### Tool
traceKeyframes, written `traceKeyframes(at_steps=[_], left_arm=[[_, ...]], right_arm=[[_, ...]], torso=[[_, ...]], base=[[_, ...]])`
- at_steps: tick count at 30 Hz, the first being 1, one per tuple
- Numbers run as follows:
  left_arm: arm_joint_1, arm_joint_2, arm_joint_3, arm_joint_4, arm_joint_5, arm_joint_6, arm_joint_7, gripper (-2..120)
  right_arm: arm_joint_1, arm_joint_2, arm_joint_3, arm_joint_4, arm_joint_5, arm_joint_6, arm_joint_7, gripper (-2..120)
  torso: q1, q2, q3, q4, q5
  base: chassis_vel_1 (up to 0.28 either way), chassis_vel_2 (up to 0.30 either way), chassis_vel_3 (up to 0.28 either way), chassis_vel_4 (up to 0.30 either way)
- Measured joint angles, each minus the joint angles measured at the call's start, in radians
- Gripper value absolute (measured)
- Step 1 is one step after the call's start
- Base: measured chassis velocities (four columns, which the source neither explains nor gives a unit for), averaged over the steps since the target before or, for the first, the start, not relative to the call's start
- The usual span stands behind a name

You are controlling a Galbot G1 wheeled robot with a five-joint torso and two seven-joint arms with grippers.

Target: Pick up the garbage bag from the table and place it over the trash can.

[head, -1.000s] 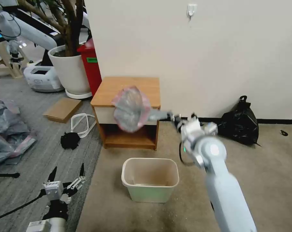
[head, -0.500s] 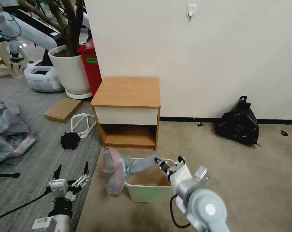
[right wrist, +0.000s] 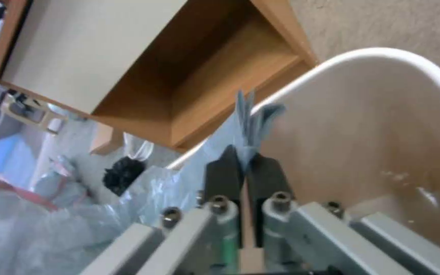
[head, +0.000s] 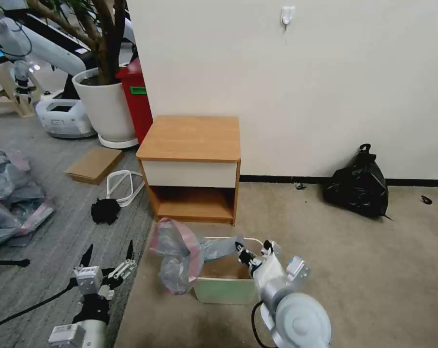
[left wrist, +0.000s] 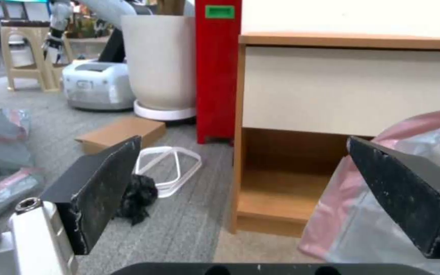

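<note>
Floor layout before the wall

Low in the frame's centre, the pale-green plastic trash can (head: 226,288) sits before the light-brown wooden nightstand table (head: 192,137); the translucent grey garbage bag (head: 176,254) hangs over its left rim; a knotted black bag (head: 357,186) lies right.

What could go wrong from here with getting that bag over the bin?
The right gripper pinches only a thin end of the garbage bag, so the slippery plastic may slide out. Most of the bag hangs bunched outside the trash can, past its left rim, so it may end up draped down the side rather than opened over the rim. The left gripper is open and not yet helping.
</note>
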Motion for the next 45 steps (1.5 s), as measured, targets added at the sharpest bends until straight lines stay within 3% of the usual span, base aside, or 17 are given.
traceKeyframes(at_steps=[8,12,18,20,29,40,44,45], left_arm=[[-0.003,0.007,0.005,0.002,-0.001,0.001,0.0,100],[-0.006,0.013,0.006,0.003,-0.002,0.003,0.0,100],[-0.007,0.024,0.007,0.004,-0.006,0.003,0.0,100],[-0.005,0.034,0.006,0.004,-0.008,0.004,0.001,100],[0.004,0.047,0.005,0.0,-0.01,0.004,0.002,100],[0.031,0.069,0.004,-0.02,-0.011,-0.007,0.014,100],[0.065,0.096,0.006,-0.075,-0.055,0.011,0.056,100],[0.087,0.114,0.019,-0.12,-0.108,0.065,0.074,100]], right_arm=[[-0.024,-0.015,-0.01,0.024,-0.075,-0.013,-0.015,28],[-0.037,-0.027,-0.012,0.038,-0.12,-0.018,-0.038,48],[-0.036,-0.044,-0.007,0.029,-0.166,-0.016,-0.055,68],[-0.028,-0.064,0.003,0.007,-0.227,0.015,-0.086,80],[0.0,-0.103,0.023,-0.058,-0.368,0.115,-0.162,106],[0.003,-0.123,0.047,-0.09,-0.468,0.19,-0.204,114],[0.003,-0.142,0.069,-0.09,-0.497,0.212,-0.214,112],[0.004,-0.156,0.08,-0.086,-0.507,0.221,-0.218,111]], torso=[[0.0,0.0,0.0,-0.0001,0.0],[0.0,0.0,0.0,0.0,0.0],[0.0,0.0,0.0,0.0,0.0],[0.0,0.0,0.0,-0.0001,0.0],[0.0,0.0,0.0,0.0,0.0],[0.0,0.0,0.0,-0.0001,0.0],[0.0,0.0,0.0,0.0,0.0001],[0.0,0.0,0.0,0.0,0.0001]], base=[[0.0,0.0,0.0,0.0],[0.0,0.0,0.0,0.0],[0.0,0.0,0.0,0.0],[0.0,0.0,0.0,0.0],[0.0,0.0,0.0,0.0],[0.0,0.0,0.0,0.0],[0.0,0.0,0.0,0.0],[0.0,0.0,0.0,0.0]])
